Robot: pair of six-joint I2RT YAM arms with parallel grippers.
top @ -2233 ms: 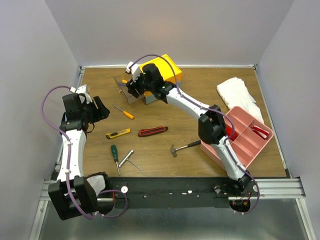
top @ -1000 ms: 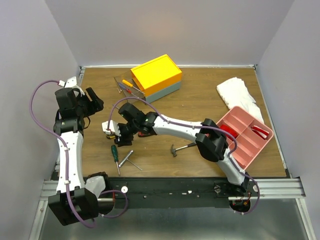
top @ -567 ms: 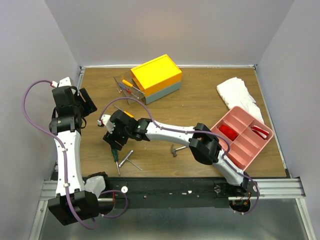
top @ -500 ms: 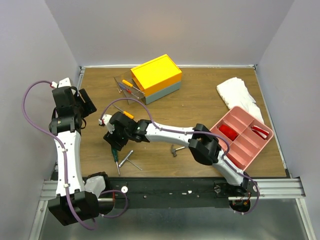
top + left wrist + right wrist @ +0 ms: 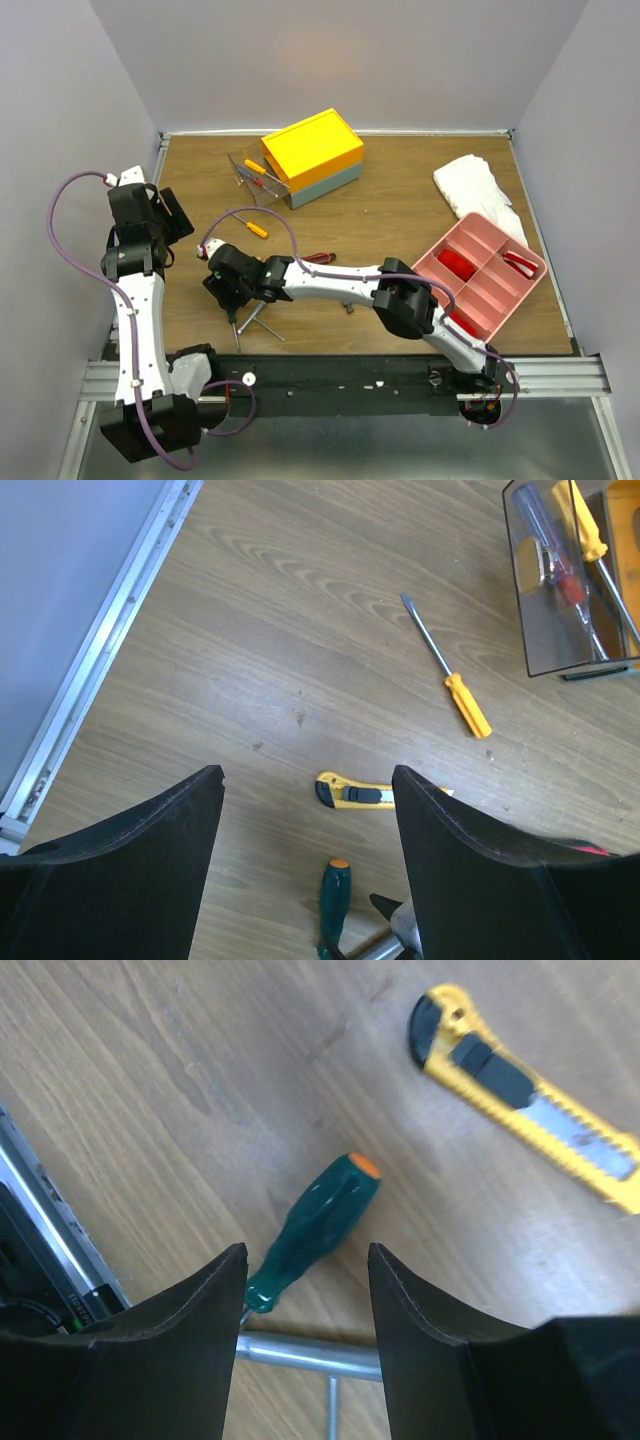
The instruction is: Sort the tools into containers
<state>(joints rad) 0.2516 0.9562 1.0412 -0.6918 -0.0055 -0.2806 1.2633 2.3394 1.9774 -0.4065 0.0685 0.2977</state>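
My right gripper point(image 5: 228, 292) is open low over the table's left front. In the right wrist view its jaws point(image 5: 305, 1255) straddle the lower end of the green-handled screwdriver point(image 5: 315, 1225), not closed on it. The silver T-shaped wrench point(image 5: 310, 1355) lies just below, and the yellow utility knife point(image 5: 530, 1100) lies above right. My left gripper point(image 5: 165, 215) is open and empty at the far left. Its view shows the orange screwdriver point(image 5: 460, 690), the yellow knife point(image 5: 355, 793) and the green screwdriver point(image 5: 332, 905). The yellow-topped box point(image 5: 312, 150) stands at the back, its clear drawer point(image 5: 255, 175) pulled out with screwdrivers inside.
A pink divided tray point(image 5: 480, 270) sits at the right with red items in it, and a white cloth point(image 5: 478, 190) lies behind it. The red knife point(image 5: 318, 258) shows partly behind my right arm. The hammer is mostly hidden. A metal rail point(image 5: 100, 660) edges the table's left side.
My right arm swung from the drawer at the back down to the left front and lowered over the green screwdriver. My left arm drew back toward the left wall.
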